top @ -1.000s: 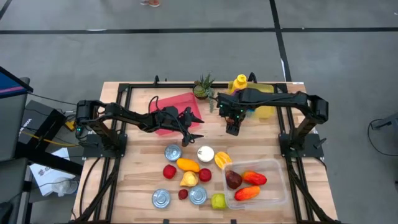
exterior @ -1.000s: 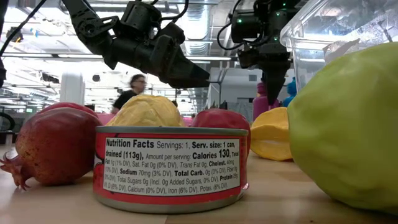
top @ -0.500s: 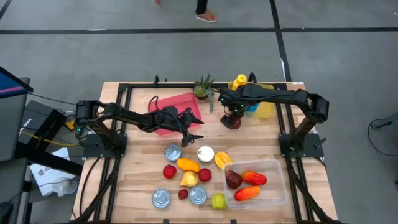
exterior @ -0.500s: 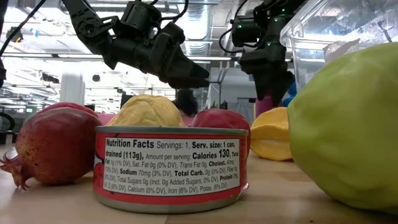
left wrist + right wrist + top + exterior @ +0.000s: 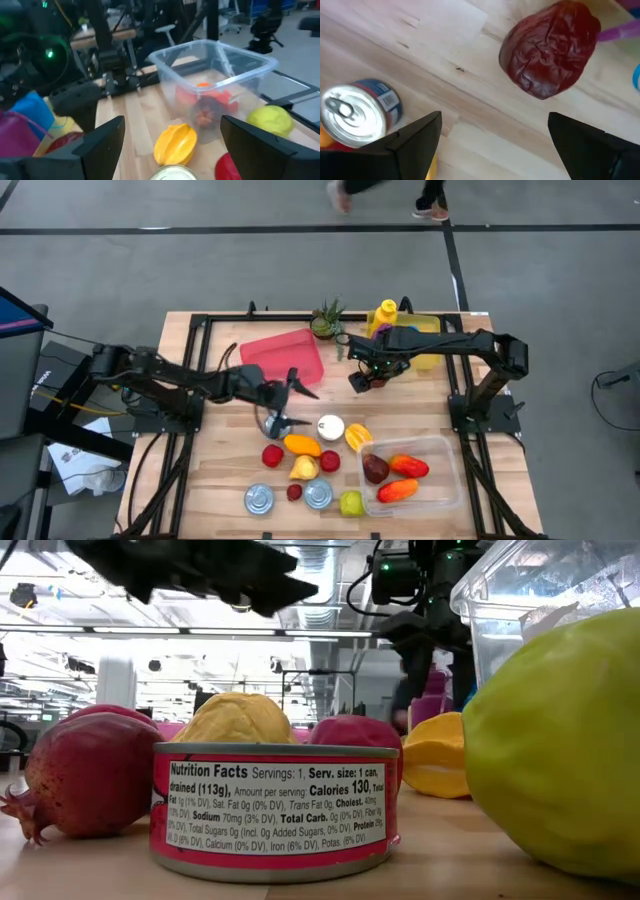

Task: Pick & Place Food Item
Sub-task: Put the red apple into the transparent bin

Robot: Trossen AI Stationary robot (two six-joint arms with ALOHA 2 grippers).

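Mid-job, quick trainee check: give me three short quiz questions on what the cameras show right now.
1. True or false: the clear container is empty.
2. Which food lies ahead of the right gripper in its wrist view? A: dark red fruit. B: banana. C: broccoli.
3. Fill in: the left gripper has its fingers ____ and holds nothing.
Key: 1 false; 2 A; 3 open.

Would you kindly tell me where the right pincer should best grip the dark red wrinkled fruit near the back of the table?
Grip the dark red fruit across its round middle, coming straight down from above. It is a wrinkled lump lying free on bare wood, with no stem or handle visible. The open right pincer hangs beside it; I would first centre it over the fruit.
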